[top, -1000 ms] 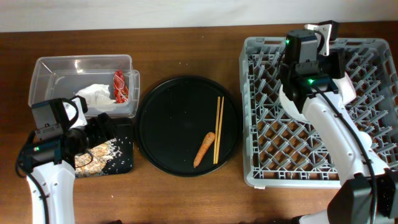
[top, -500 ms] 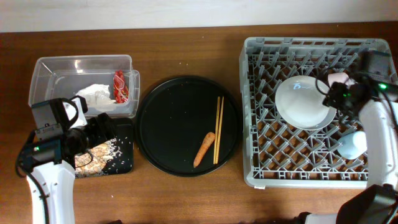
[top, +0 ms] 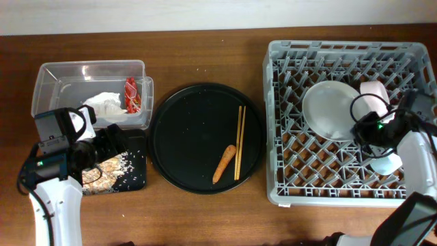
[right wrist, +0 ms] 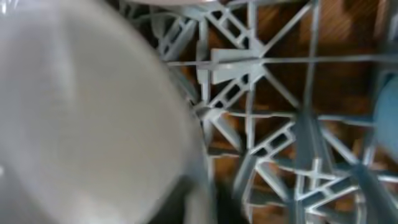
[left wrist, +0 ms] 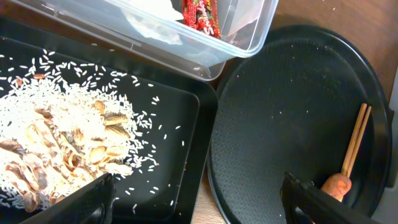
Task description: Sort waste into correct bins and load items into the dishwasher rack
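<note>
1. Left hand [left wrist: 198, 182]: released, fingers spread wide, nothing between them. It hovers high over the shallow black tray [left wrist: 189, 118], with the rice scraps [left wrist: 56, 143] heaped by its left finger
2. Clear tub [left wrist: 236, 56] sits just beyond that hand and holds the napkin [top: 106, 104] and red wrapper [left wrist: 202, 15]
3. Carrot piece [top: 224, 164] lies on the round black tray [top: 191, 137], just off the left hand's right finger. The chopsticks [top: 239, 140] lie alongside it; touching or apart, cannot tell
4. Right hand [top: 367, 133] is over the dishwasher rack [top: 272, 137]. Its wrist view is blurred, but its fingers are nearly closed. The plate [top: 328, 109] leans among the pegs beside it, with the bowl [top: 374, 92] and cup [top: 386, 164] close by
5. Judged step: carrot to the scraps tray, by the left hand. Close the fingers across the carrot's thick middle, keeping clear of the chopsticks. Lift it over the round tray's rim and let go low over the rice so nothing scatters
6. Chopsticks likely go to the rack after that. They are thin and lie flat, so pinch both together; they could slip through the grid floor
</note>
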`<state>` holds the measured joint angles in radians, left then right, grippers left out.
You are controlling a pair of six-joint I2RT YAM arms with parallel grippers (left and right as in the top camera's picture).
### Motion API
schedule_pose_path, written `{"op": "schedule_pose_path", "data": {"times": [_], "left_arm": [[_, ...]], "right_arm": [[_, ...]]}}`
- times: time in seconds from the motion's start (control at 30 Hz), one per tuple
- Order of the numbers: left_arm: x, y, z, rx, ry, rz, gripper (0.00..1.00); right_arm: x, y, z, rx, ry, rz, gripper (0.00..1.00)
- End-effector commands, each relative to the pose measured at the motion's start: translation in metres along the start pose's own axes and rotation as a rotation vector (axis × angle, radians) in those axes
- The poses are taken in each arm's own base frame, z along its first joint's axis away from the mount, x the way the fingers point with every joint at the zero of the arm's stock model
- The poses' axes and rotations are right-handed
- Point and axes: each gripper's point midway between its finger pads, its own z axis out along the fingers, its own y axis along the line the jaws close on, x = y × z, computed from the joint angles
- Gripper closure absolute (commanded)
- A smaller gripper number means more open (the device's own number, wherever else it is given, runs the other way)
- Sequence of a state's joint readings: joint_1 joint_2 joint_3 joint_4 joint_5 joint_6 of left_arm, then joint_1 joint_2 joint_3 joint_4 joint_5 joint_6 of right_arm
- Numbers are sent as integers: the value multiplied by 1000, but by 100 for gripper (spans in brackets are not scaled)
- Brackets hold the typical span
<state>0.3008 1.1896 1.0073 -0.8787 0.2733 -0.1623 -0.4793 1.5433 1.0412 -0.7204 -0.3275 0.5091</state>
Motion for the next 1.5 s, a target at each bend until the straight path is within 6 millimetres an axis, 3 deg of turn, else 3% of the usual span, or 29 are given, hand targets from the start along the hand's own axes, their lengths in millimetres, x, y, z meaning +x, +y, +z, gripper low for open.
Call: {"op": "schedule_pose_path", "data": {"times": [0.0,0.07,0.23,0.27,0.33,0.4,0.5,0.6,0.7,0.83,0.9,0.93,1.0,1.03,1.1,1.13,1.17,1.2,1.23,1.3,1.33,1.4,1.47], "left_arm": [[-1,-1,-1,9,0,-10,16],[-1,-1,-1,9,0,-10,16],[-1,-1,-1,8,0,-10,16],[-1,-1,-1,9,0,-10,16],[-1,-1,-1,9,0,-10,16],[-1,-1,-1,9,0,-10,16],[-1,-1,-2,9,0,-10,16],[-1,-1,-2,9,-1,-10,16],[-1,-1,-2,9,0,-10,15],[-1,-1,-2,9,-1,-10,15],[-1,-1,-1,9,0,-10,16],[-1,-1,-1,8,0,-10,16],[-1,-1,-2,8,-1,-10,16],[-1,-1,-2,8,0,-10,15],[-1,-1,-2,9,0,-10,15],[-1,-1,-2,9,0,-10,16],[-1,-1,-1,8,0,-10,15],[-1,-1,-1,8,0,-10,15],[-1,-1,-2,9,0,-10,15],[-1,-1,-1,8,0,-10,15],[-1,-1,-1,8,1,-10,16],[-1,-1,-1,8,1,-10,15],[1,-1,-1,7,7,-12,15]], "right_arm": [[4,0,2,-1,6,17,96],[-12,16,-17,-36,-59,-74,96],[-80,67,-119,-26,-457,-405,96],[-98,60,-139,116,-553,-498,96],[-111,37,-151,385,-647,-463,96],[-114,36,-155,585,-730,-447,96],[-112,68,-153,811,-853,-553,96],[-97,84,-109,832,-774,-661,96],[-86,82,-63,888,-671,-747,96],[-58,111,-49,818,-680,-799,96],[-30,130,-43,789,-661,-889,96],[-20,136,-42,779,-655,-922,90],[-7,138,-42,775,-636,-954,64],[-4,135,-47,767,-639,-922,43],[0,138,-58,696,-635,-893,27],[8,146,-60,612,-612,-898,26],[23,157,-59,484,-549,-927,29],[52,169,-54,314,-427,-972,38],[98,180,-44,92,-219,-1011,46],[159,186,-37,-135,65,-1028,54],[190,181,-35,-193,215,-1028,59],[224,157,-25,-117,380,-1053,66],[260,138,-18,-41,510,-1110,81]]}}
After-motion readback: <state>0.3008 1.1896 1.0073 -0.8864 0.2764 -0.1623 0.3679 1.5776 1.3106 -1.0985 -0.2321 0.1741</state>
